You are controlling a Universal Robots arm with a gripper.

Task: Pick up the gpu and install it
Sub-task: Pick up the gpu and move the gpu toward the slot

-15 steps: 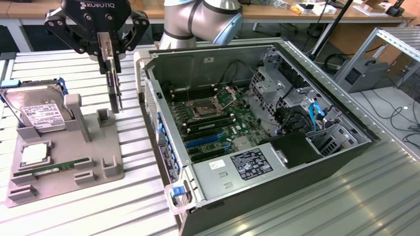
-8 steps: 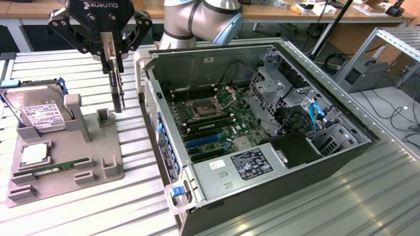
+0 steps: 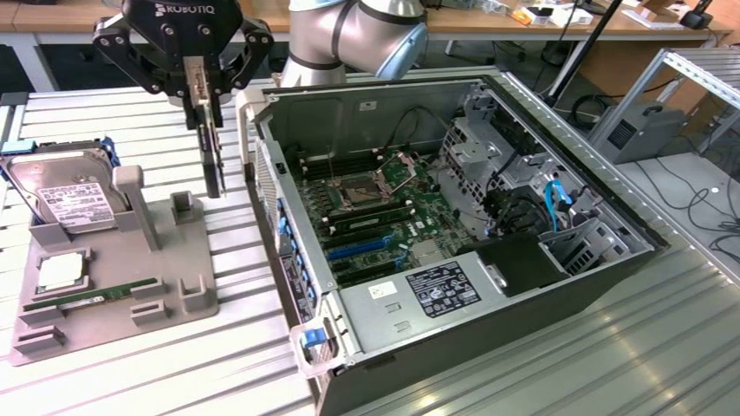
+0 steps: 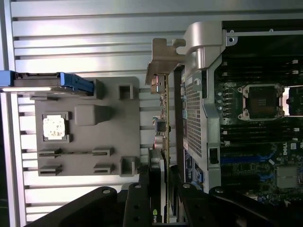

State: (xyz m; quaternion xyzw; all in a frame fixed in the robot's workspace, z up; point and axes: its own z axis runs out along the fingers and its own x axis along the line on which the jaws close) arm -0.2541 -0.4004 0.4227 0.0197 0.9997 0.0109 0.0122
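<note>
- My fingers [image 3: 200, 87] are clamped narrow on the top edge of the gpu [image 3: 214, 152], which hangs upright and edge-on below them, clear of everything.
- In the wrist view the gpu [image 4: 164, 118] runs between the grey holder [image 4: 87, 142] and the computer case [image 4: 201, 123], with its silver bracket [image 4: 163, 61] at the far end.
- On the holder beneath me sit a hard drive [image 3: 72, 201] propped on edge, a square processor chip [image 3: 64, 273] and a narrow RAM stick [image 3: 87, 299].
- The case's upright metal wall [image 3: 269, 156] stands between the card and the motherboard [image 3: 382, 208]. The case lies open, showing the processor socket [image 3: 370, 186] and a blue slot [image 3: 359, 250].
- Everything rests on a ribbed metal table [image 3: 601, 347].
- Beyond it are wooden benches [image 3: 486, 22] and an aluminium frame [image 3: 694, 78].
</note>
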